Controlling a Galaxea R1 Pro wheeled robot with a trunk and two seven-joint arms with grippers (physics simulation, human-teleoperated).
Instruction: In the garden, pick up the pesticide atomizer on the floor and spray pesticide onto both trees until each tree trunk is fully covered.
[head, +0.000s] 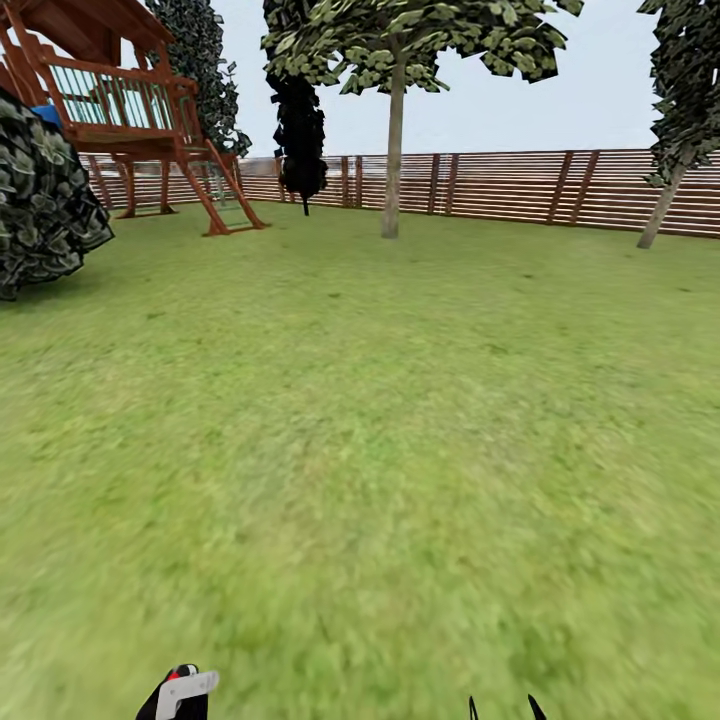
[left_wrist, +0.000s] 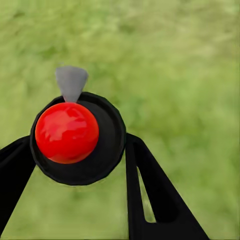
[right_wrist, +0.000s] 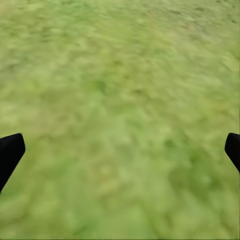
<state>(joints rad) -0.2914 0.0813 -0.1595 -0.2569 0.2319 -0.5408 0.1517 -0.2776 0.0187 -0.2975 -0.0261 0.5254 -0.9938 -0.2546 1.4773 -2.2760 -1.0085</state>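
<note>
The left hand (left_wrist: 80, 150) is clamped around the pesticide atomizer (left_wrist: 75, 137), low over the lawn (head: 360, 420). It looks small, rigid and light (probably slick-sided), so gripping the dark body below the red cap seems soundest. The right hand (right_wrist: 120, 150) hangs spread wide, holding nothing.

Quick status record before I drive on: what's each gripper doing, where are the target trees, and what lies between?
left gripper: shut on the dark pesticide atomizer with red cap
right gripper: open, nothing between its fingers, grass below
near tree with pale grey-beige trunk: ahead, centre, standing before the fence
second pale-trunked tree: far right, leaning
ground between: green lawn, nothing on the straight line to the near tree
backdrop: brown horizontal-slat wooden fence
left side: wooden play tower and a dark leafy bush
</note>
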